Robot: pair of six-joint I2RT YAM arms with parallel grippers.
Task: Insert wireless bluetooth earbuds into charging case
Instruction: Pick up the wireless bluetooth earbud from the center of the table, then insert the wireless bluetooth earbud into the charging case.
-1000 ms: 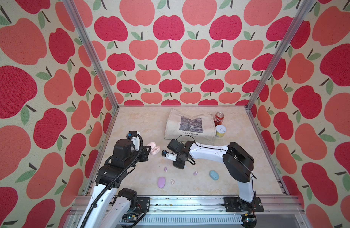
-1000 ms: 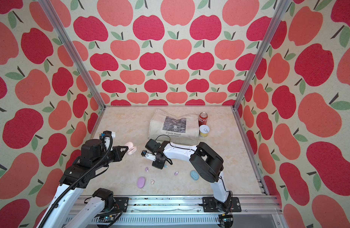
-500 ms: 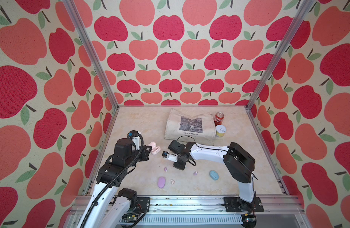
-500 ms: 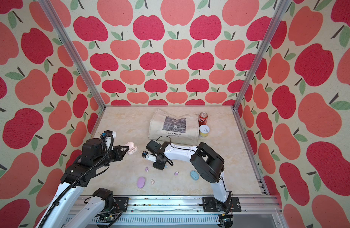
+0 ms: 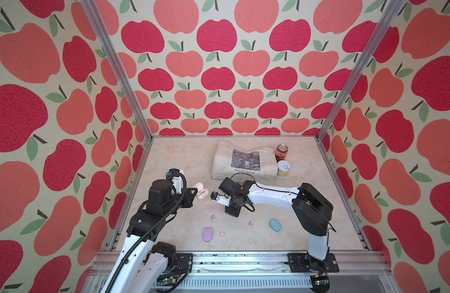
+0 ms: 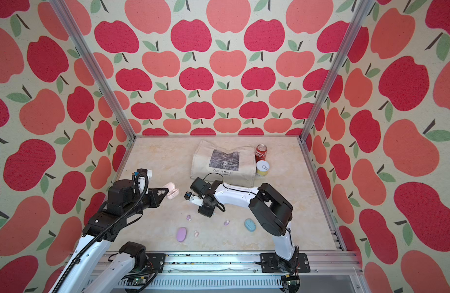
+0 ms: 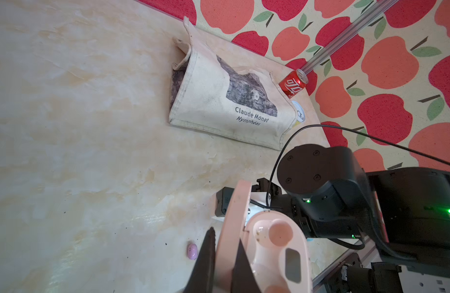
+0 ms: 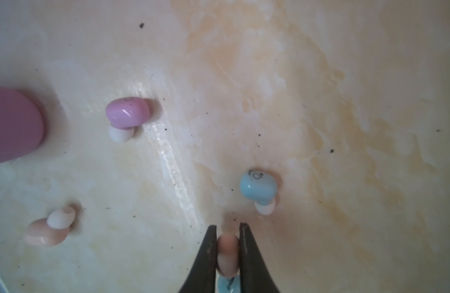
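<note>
My left gripper [image 7: 225, 236] is shut on the raised lid of an open pale pink charging case [image 7: 274, 243], whose wells show nothing in them; the case [image 5: 202, 191] hangs left of centre above the table. My right gripper [image 8: 227, 225] points down at the table, shut on a pale pink earbud [image 8: 227, 253]. A light blue earbud [image 8: 229, 284] lies under it and another [image 8: 258, 187] just beside the tips. A lilac earbud [image 8: 127, 113], a pink earbud [image 8: 48, 228] and the lilac case [image 8: 13, 124] lie further off.
In both top views a lilac case [image 5: 207, 234], a blue case [image 5: 275, 225], two lilac earbuds [image 5: 213, 217] [image 5: 251, 223] and a pink earbud [image 5: 221, 233] lie near the front. A tote bag [image 5: 244, 162], a red can [image 5: 281, 152] and a yellow can [image 5: 284, 168] sit behind.
My right gripper's jaws have drawn together onto the pale pink earbud. Both arms stay almost where they were, and the left still holds the pink case.
</note>
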